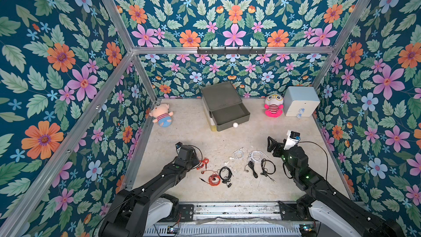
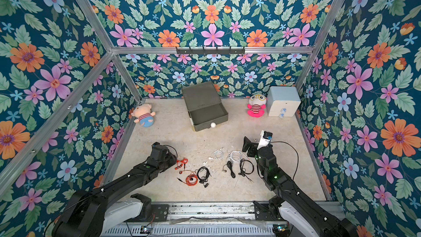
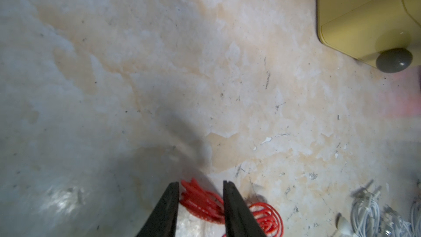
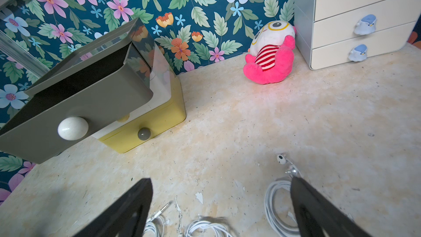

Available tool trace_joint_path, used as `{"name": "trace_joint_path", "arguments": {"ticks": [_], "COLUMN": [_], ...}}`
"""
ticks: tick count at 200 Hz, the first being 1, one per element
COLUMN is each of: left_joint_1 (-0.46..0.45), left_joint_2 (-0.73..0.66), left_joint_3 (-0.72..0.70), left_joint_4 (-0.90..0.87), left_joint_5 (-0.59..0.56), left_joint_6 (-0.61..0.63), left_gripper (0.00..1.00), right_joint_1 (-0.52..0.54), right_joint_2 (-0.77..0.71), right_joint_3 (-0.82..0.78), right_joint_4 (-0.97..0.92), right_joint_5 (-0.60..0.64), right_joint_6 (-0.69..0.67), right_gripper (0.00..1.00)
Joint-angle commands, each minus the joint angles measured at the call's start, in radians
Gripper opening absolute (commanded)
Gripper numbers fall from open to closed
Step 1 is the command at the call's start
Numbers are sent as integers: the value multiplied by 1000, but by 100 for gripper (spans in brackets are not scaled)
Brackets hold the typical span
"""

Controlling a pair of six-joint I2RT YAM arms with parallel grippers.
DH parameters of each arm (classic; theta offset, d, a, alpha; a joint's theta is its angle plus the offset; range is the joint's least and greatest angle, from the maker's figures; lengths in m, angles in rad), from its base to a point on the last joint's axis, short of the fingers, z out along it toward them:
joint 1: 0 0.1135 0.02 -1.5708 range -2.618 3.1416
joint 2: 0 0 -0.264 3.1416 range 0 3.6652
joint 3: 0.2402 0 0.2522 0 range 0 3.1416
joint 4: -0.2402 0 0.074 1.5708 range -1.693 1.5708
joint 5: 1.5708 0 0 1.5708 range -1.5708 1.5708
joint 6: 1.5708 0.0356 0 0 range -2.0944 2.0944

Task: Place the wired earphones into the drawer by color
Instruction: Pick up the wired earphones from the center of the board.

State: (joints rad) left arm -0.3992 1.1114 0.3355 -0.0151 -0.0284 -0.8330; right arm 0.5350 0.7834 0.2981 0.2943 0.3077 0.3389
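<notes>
Caught the left jaws part-way open astride one red-orange coil of the wired earphones, cord between them; couldn't tell whether pinched. Found the right jaws spread wide, empty, above a white coil. Saw nothing stowed: grey top tier of the drawer pulled out and bare, red, black and white coils loose on the table. Barely begun, by the look. Noted scuffed beige top, floral walls, pig plush and pink plush at the back.
</notes>
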Motion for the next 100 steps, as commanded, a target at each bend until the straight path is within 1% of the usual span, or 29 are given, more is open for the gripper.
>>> {"name": "trace_joint_path", "arguments": {"ticks": [1,50,89,100], "left_joint_1": [1,0,1,0], "left_joint_2": [8,22,15,10], "left_joint_3": [8,4,0,0], "left_joint_4": [18,25,27,27], "left_joint_5": [-15,-15,-21,-22], "left_joint_6": [18,25,25,24], "left_gripper": [29,10,0,0], "right_joint_1": [1,1,2,0], "right_joint_2": [1,-5,-7,-6], "right_joint_3": [0,-2,-3,-3], "right_joint_4": [29,28,27,28], "right_joint_5": [7,8,9,10], "right_joint_6": [-14,-15,-15,-15], "right_gripper": [99,99,99,99]}}
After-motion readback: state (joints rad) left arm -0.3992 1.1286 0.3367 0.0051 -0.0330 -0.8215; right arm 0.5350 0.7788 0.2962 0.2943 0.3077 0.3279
